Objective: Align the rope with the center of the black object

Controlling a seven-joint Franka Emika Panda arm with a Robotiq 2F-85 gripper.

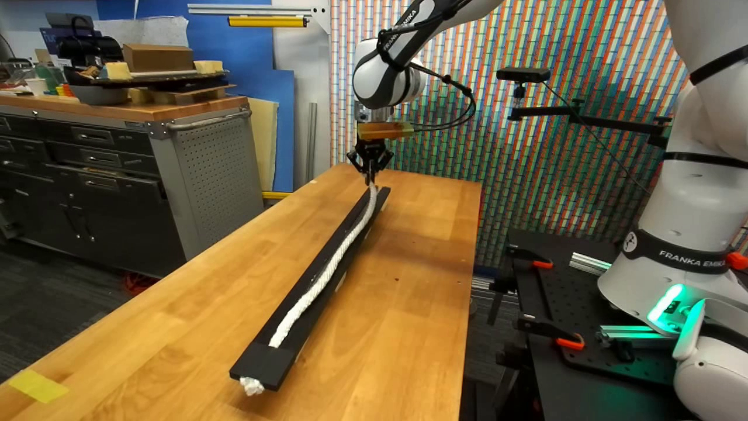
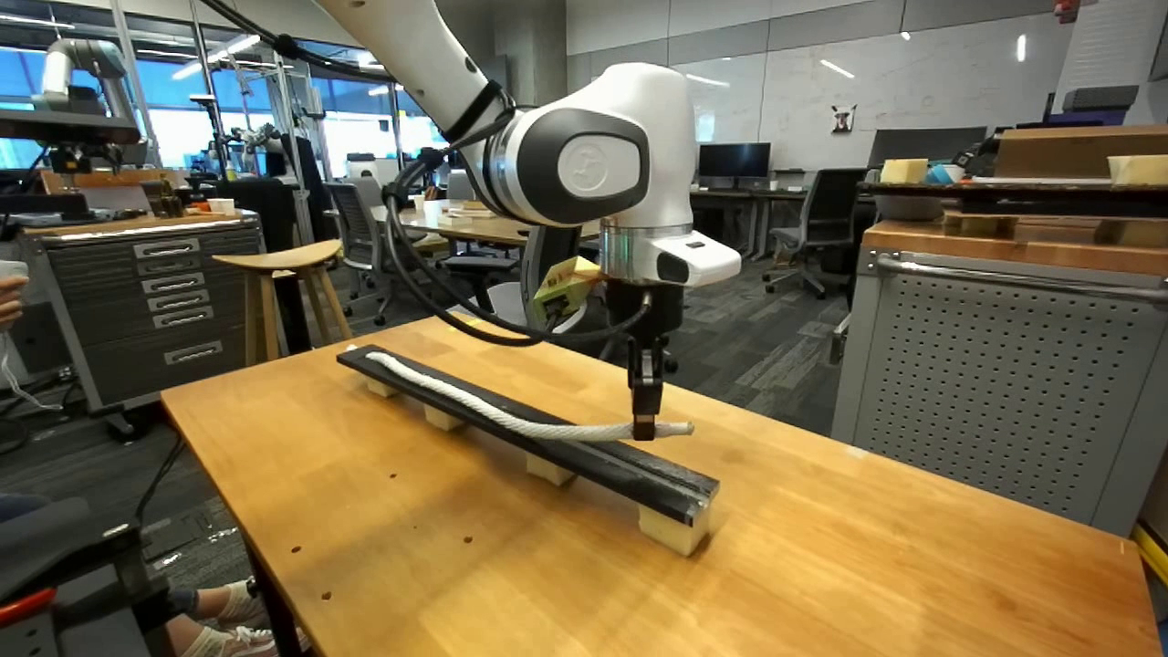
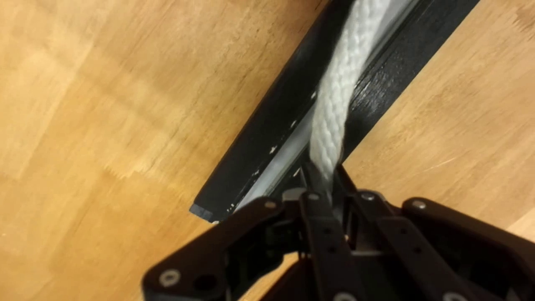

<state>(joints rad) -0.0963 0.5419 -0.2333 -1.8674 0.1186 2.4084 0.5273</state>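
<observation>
The black bar (image 1: 257, 362) lies along the wooden table, raised on pale blocks in an exterior view (image 2: 666, 488). A light strip runs down its centre in the wrist view (image 3: 265, 175). The white rope (image 1: 327, 272) lies along most of the bar and also shows in an exterior view (image 2: 493, 412). Near the end away from the gripper, a black patch covers it and a white tuft pokes out beyond. My gripper (image 2: 644, 429) is shut on the rope near its free end, above the bar. There the rope lifts and slants across the centre strip in the wrist view (image 3: 334, 96).
Pale blocks (image 2: 675, 529) support the bar on the wooden table (image 2: 821, 566). Yellow tape (image 1: 38, 386) is stuck near a table corner. A grey cabinet (image 1: 213, 158) stands beyond the table. A camera on a bracket (image 1: 523, 75) stands near the robot base.
</observation>
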